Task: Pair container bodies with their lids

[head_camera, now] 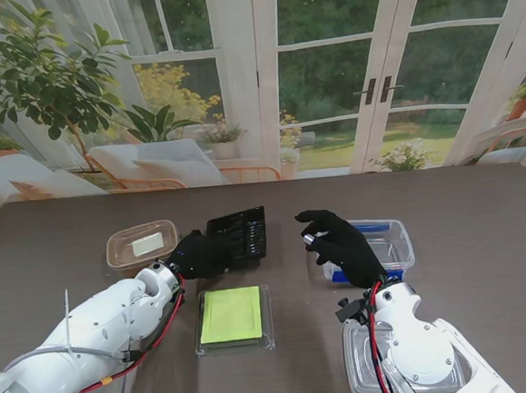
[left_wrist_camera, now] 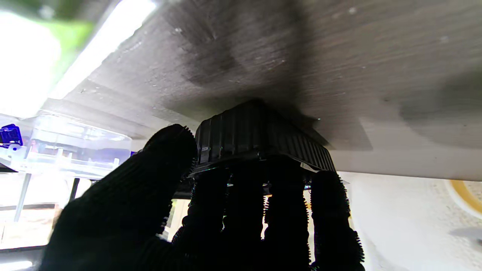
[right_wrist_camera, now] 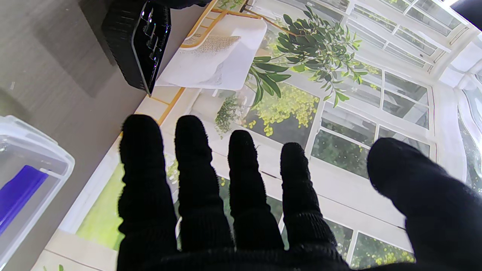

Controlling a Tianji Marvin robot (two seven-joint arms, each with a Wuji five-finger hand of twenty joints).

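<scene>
Left hand (head_camera: 197, 254): fingers clamped on black tray (head_camera: 239, 234), thumb on ribbed side, tray tilted off table (head_camera: 483, 216).
Right hand (head_camera: 341, 241): raised, fingers (right_wrist_camera: 192, 150) spread, empty; clear box (head_camera: 390, 241) beside them.

A: The left hand (head_camera: 197, 254) covers the near edge of the black container (head_camera: 239, 235); in its wrist view the fingers (left_wrist_camera: 244, 210) hide the rim, and the desk (left_wrist_camera: 339, 56) is blurred.

B: The right arm hides much of the clear lid (head_camera: 363, 371), cut by the frame's edge; the blue-clipped box (right_wrist_camera: 26, 180) is cropped in the right wrist view.
</scene>
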